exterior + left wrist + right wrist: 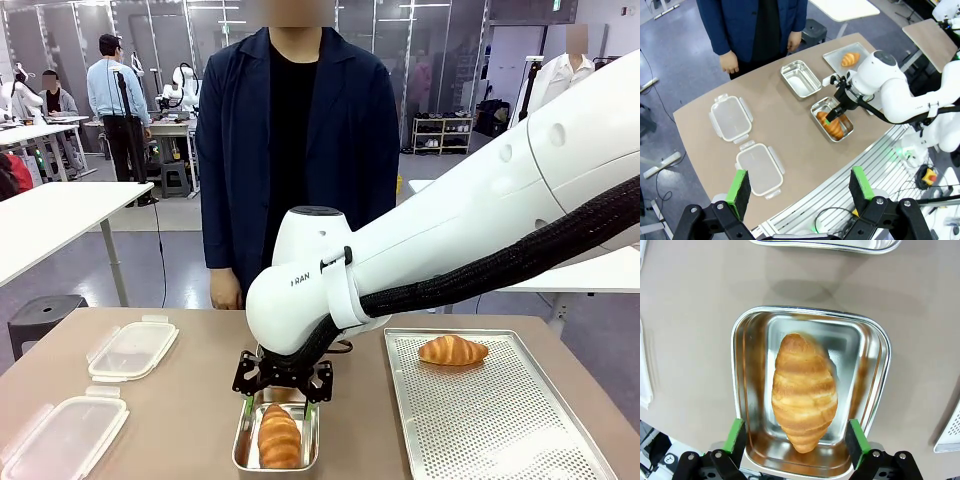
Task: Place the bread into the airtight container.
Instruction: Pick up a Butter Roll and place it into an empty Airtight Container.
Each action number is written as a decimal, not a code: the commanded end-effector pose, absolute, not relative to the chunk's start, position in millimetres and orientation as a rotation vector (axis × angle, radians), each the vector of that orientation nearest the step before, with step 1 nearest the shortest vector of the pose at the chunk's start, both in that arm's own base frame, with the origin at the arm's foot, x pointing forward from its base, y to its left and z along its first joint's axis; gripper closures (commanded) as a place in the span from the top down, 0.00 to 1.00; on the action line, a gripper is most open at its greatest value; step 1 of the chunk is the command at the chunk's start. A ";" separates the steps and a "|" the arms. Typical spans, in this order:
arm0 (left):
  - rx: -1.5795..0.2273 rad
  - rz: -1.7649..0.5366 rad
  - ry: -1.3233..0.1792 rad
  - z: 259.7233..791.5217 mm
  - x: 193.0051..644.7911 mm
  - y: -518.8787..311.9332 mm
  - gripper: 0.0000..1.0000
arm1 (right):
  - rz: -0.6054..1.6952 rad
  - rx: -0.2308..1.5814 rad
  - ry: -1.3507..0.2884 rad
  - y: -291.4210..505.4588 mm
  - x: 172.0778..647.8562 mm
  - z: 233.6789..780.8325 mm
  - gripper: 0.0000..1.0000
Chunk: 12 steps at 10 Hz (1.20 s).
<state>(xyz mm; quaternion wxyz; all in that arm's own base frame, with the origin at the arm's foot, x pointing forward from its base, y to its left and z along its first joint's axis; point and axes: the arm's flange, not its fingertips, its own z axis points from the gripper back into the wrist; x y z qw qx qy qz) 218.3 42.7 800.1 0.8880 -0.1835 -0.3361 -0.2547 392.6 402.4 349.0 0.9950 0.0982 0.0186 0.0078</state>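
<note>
A golden croissant (279,436) (804,390) lies lengthwise inside a small steel container (243,445) (740,340) near the table's front edge. My right gripper (283,385) (796,436) hangs just above it, open, its green pads standing either side of the bread without touching it. The left wrist view takes in the same croissant (831,125), its container (817,106) and the right gripper (835,112) from high up. My left gripper (799,186) is well above the table, open and holding nothing. A second croissant (452,350) (850,59) lies on the perforated tray (500,420).
An empty steel container (800,79) (830,244) sits just beyond the filled one. Two clear plastic lids (132,350) (60,438) lie on the table's left. A person (290,150) stands at the far edge with hands lowered.
</note>
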 end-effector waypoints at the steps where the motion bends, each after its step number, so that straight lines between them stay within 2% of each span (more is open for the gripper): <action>1: -0.386 -0.557 -0.699 800.8 217.3 42.4 1.00 | 0.012 0.199 0.037 402.6 392.9 349.4 1.00; 9: -0.386 -0.557 -0.699 800.8 217.3 42.4 1.00 | 0.016 0.197 0.037 402.4 392.7 349.0 1.00; 12: -0.386 -0.557 -0.699 800.8 217.3 42.4 1.00 | 0.126 0.195 -0.121 350.4 396.0 409.7 1.00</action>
